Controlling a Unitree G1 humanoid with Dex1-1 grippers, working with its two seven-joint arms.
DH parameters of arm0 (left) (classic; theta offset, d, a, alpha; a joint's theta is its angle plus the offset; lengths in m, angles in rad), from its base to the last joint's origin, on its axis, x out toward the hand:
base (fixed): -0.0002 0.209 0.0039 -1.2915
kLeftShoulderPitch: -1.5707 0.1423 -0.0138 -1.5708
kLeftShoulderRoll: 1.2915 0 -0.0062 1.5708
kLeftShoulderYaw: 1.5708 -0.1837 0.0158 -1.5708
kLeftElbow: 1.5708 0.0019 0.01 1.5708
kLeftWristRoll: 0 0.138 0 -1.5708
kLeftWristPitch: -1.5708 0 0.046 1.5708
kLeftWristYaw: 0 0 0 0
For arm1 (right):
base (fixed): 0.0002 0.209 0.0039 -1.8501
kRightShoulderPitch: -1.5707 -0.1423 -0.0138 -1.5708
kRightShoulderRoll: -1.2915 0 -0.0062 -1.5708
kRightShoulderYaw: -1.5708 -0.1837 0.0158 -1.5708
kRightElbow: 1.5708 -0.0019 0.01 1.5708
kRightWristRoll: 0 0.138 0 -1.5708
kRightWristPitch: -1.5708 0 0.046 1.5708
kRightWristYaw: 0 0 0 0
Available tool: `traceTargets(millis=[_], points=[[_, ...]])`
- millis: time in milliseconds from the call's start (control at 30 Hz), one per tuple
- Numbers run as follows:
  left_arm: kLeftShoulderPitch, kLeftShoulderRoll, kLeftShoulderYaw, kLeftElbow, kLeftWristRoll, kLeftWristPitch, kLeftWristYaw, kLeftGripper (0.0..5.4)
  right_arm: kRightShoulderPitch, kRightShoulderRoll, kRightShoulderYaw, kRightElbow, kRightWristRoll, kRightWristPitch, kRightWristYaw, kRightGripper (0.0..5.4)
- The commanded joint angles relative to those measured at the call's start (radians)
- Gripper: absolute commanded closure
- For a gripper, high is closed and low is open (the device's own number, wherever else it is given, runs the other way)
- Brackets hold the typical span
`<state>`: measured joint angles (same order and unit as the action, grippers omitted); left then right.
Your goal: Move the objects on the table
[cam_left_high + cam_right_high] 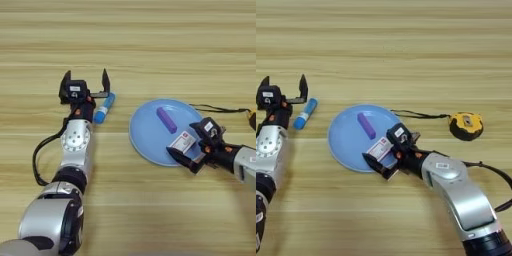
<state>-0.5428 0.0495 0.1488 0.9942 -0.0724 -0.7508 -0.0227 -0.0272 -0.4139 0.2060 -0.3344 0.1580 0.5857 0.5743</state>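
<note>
**Right claw open around a card at the plate's edge**

The right claw (pixel 387 159) is open around a small white-and-red card (pixel 379 148) over the near rim of the blue plate (pixel 343 137), where the purple stick (pixel 366 125) lies. The left claw (pixel 86 82) stands spread wide, empty, one finger just beside a blue tube (pixel 104 108). The tape measure (pixel 466 125) rests on the worktop (pixel 406 45), right of the plate.

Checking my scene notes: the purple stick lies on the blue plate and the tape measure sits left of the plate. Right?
Not quite. The purple stick does lie on the blue plate, but the tape measure sits right of the plate, as the right eye view shows.
</note>
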Motion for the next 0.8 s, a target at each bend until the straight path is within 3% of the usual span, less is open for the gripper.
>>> traceTargets(millis=[33, 700, 800], points=[[-0.007, -0.005, -0.007, -0.001, 0.015, 0.001, 0.007, 0.0, -0.002, -0.023, 0.026, 0.024, -0.015, 0.029, 0.01, 0.03], [-0.007, -0.004, -0.008, -0.001, 0.014, 0.001, 0.008, 0.0, -0.019, -0.038, 0.048, 0.078, -0.035, 0.014, 0.009, 0.03], [-0.007, -0.005, -0.008, -0.001, 0.015, 0.001, 0.009, 0.0, -0.019, -0.038, 0.046, 0.08, -0.036, 0.014, 0.011, 0.38]])
